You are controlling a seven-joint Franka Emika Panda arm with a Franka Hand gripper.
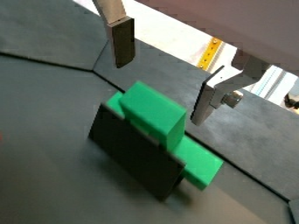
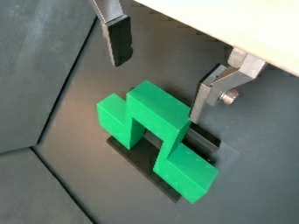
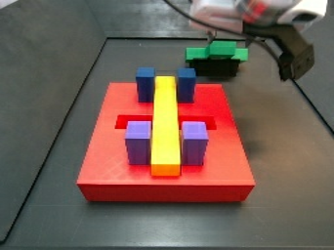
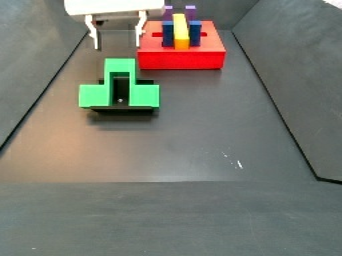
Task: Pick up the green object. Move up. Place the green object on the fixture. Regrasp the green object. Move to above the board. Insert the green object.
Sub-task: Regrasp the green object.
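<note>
Spread wide apart and holding nothing, the robot's two-finger metal gripper (image 2: 162,66) hangs in the air just above the bright green, bridge-shaped plastic piece (image 2: 156,134). In both wrist views its two flat silver fingers (image 1: 121,38) with dark pads stand on either side of the piece's raised middle, clear of it, with open space between each plate and the green plastic.

That green piece (image 1: 163,129) rests on top of the small dark, almost black bracket fixture (image 1: 131,153). The raised middle block points upward and the two lower ends reach out past the bracket's edges. In a side view the green piece (image 4: 119,87) and the dark fixture (image 4: 123,109) sit on the dark grey table floor (image 4: 201,150), with the gripper (image 4: 116,33) at about twelve o'clock from them, beneath its white housing.

Well apart from the fixture lies the large flat red square board (image 3: 117,166). Seen from a side view, the green piece (image 3: 216,51) on its fixture (image 3: 217,68) is at about one o'clock from the board, beyond its far edge. On the board a long yellow bar (image 3: 164,125) runs down the middle. Two dark blue blocks (image 3: 147,81) flank its far end and two purple blocks (image 3: 139,143) flank its near end, each just beside the bar.
</note>
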